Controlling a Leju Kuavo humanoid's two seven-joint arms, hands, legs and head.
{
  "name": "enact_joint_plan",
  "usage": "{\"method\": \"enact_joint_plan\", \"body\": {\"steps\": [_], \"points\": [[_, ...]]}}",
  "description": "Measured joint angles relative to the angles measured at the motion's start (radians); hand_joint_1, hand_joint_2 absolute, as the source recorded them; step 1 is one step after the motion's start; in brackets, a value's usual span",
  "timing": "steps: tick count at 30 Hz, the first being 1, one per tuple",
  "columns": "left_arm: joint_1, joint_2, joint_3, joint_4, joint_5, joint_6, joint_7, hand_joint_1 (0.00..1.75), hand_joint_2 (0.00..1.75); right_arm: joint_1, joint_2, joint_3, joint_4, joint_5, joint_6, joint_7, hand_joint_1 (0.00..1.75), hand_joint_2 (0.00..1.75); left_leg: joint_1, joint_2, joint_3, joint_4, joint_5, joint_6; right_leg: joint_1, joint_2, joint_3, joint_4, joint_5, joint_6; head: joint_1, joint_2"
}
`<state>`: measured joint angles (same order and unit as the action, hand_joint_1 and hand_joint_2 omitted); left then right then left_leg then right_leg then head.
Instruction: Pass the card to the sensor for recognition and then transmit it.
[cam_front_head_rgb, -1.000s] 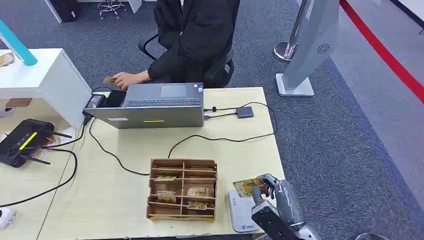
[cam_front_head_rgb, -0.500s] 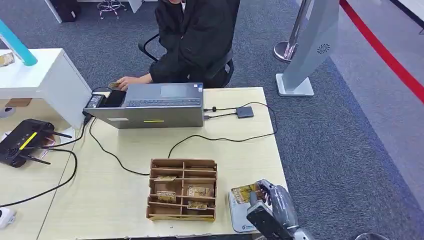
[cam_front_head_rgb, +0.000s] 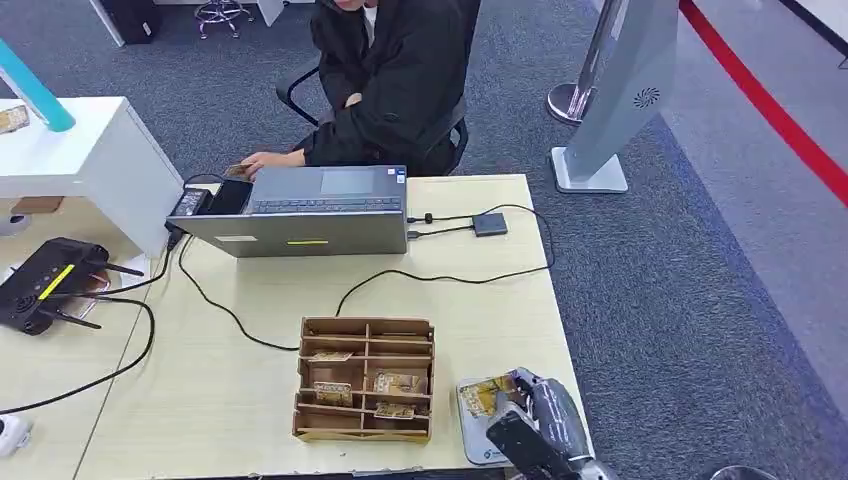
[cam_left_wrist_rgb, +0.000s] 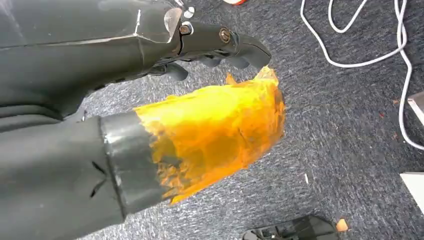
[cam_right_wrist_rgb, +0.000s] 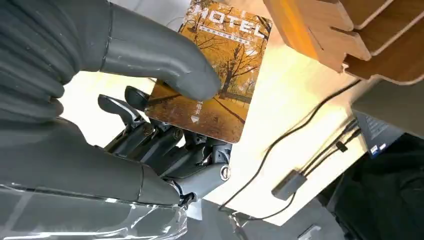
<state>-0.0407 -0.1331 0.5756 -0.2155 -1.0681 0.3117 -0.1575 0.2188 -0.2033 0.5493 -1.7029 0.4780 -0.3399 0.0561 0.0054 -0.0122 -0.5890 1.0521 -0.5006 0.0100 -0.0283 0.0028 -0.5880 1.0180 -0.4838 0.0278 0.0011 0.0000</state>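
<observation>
My right hand (cam_front_head_rgb: 537, 422) pinches a hotel card (cam_front_head_rgb: 481, 396) printed with autumn trees. The card lies low over the white sensor pad (cam_front_head_rgb: 474, 446) at the table's near right corner; I cannot tell if they touch. In the right wrist view the thick thumb (cam_right_wrist_rgb: 165, 60) presses on the card (cam_right_wrist_rgb: 220, 95) and the dark fingers (cam_right_wrist_rgb: 165, 145) lie beneath it. The left hand (cam_left_wrist_rgb: 200, 115), its thumb wrapped in orange tape, hangs above the carpet and holds nothing.
A wooden card organizer (cam_front_head_rgb: 366, 379) with several cards stands just left of the pad. Behind it lie black cables, a small hub (cam_front_head_rgb: 490, 223) and a grey laptop (cam_front_head_rgb: 305, 209). A seated person (cam_front_head_rgb: 395, 80) holds a card (cam_front_head_rgb: 237, 170) at the laptop's left. A router (cam_front_head_rgb: 45, 283) sits far left.
My right hand has come down, bringing the card lower over the sensor pad. The person's hand has shifted slightly beside the laptop.
</observation>
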Motion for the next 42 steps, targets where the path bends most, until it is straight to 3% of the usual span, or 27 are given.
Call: {"method": "enact_joint_plan", "body": {"steps": [42], "points": [[0.001, -0.018, 0.007, 0.000, 0.009, 0.038, 0.000, 0.00, 0.00, -0.040, -0.009, 0.035, 0.118, -0.014, -0.005, 0.055, 1.75, 1.75, 0.000, 0.000, 0.000, 0.000, 0.000, 0.000, 0.000, 0.000, 0.000, 0.000, 0.000, 0.000, 0.000, 0.000]]}}
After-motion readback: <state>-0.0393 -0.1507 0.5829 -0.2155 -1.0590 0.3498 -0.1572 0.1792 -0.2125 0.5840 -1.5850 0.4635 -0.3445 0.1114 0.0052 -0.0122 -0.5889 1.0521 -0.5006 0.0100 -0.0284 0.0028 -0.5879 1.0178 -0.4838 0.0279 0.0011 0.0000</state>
